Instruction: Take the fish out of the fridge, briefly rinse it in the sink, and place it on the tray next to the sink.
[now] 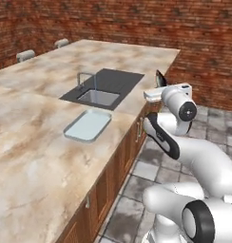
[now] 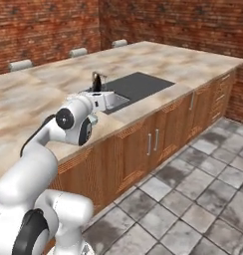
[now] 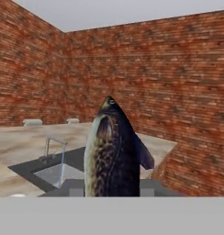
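One marble counter [image 1: 37, 142], brick walls [image 3: 178, 82], grey tile floor [image 2: 203, 199].

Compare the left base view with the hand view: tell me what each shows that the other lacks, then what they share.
Left base view alone: the pale tray on the counter in front of the sink, the wooden cabinet fronts and the tiled floor.

Hand view alone: the fish's mottled body seen close, standing up from the gripper, whose jaws are shut on it.

Both: the sink in its dark panel, the bent faucet, the marbled counter, the brick walls and the fish itself, a small dark tip at the hand in the left base view.
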You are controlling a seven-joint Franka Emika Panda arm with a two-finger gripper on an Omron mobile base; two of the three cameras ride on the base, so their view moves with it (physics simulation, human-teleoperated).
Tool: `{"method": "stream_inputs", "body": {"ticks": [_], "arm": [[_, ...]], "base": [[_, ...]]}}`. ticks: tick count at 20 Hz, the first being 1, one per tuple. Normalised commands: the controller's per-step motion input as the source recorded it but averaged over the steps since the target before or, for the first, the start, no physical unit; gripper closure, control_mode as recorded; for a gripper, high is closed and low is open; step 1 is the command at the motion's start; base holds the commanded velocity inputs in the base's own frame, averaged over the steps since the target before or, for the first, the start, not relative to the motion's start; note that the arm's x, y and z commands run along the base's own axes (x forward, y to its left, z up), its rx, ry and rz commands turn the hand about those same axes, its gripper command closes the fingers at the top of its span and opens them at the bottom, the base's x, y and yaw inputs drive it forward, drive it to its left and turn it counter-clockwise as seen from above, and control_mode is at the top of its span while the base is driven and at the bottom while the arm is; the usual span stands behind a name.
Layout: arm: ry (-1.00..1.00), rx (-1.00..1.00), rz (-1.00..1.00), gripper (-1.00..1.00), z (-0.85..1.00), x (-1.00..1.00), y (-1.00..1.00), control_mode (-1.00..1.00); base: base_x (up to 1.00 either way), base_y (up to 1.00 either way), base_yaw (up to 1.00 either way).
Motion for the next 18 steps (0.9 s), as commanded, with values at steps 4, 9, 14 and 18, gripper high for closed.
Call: {"method": "stream_inputs", "body": {"ticks": [4,9,14,18], "arm": [[0.00,0.00,0.00,1.00,0.00,0.00,0.00,1.00],[0.00,0.00,0.00,1.00,0.00,0.00,0.00,1.00],[0.00,0.00,0.00,1.00,0.00,0.00,0.00,1.00],[0.00,0.00,0.00,1.00,0.00,0.00,0.00,1.00]], "base": [[0.07,-0.34,0.50],[0.29,-0.81,0.26],[0.94,-1.00,-0.02],[1.00,-1.00,-0.04]]}}
